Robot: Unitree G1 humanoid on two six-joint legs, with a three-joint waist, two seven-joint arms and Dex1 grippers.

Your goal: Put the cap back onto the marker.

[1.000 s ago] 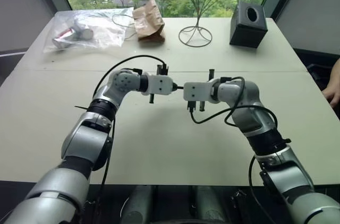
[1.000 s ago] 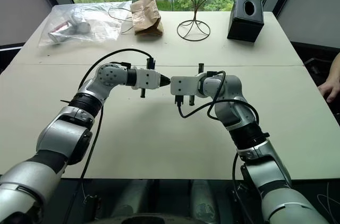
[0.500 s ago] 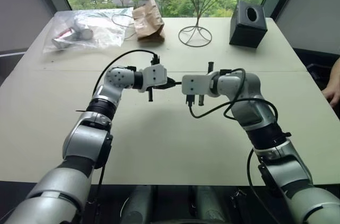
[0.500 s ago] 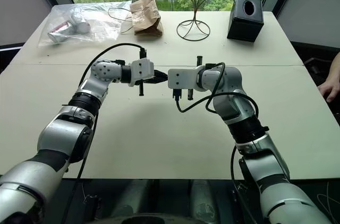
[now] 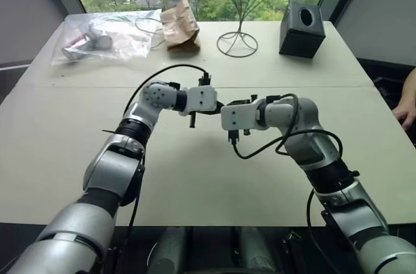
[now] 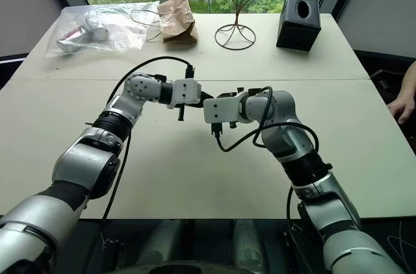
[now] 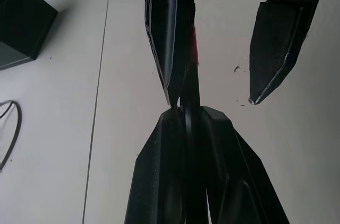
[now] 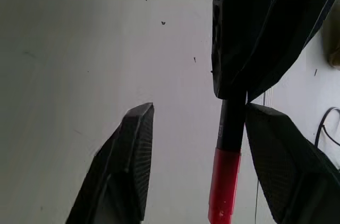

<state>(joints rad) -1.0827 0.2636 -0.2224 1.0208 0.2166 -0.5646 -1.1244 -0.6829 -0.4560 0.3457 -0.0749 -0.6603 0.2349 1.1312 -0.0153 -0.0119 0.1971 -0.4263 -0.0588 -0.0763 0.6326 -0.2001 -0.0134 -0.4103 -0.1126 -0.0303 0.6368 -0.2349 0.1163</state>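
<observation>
My left gripper (image 7: 187,111) is shut on the black marker (image 8: 231,123), held above the middle of the table (image 5: 195,176). The red cap (image 8: 224,181) sits in line on the marker's free end. That end reaches between the fingers (image 8: 127,149) of my right gripper (image 8: 201,108), which stands open around it, with a gap showing on both sides of the cap. In the head views the two grippers meet tip to tip, left gripper (image 5: 211,105) beside right gripper (image 5: 225,109), and the marker is hidden between them.
At the table's far edge lie a clear plastic bag (image 5: 110,34), a brown paper bag (image 5: 182,24), a wire stand (image 5: 239,43) and a black box (image 5: 302,21). A person's hand (image 5: 408,108) rests at the right edge.
My right gripper has gone from shut to open, letting go of the cap on the marker's end. The left gripper stays shut on the marker.
</observation>
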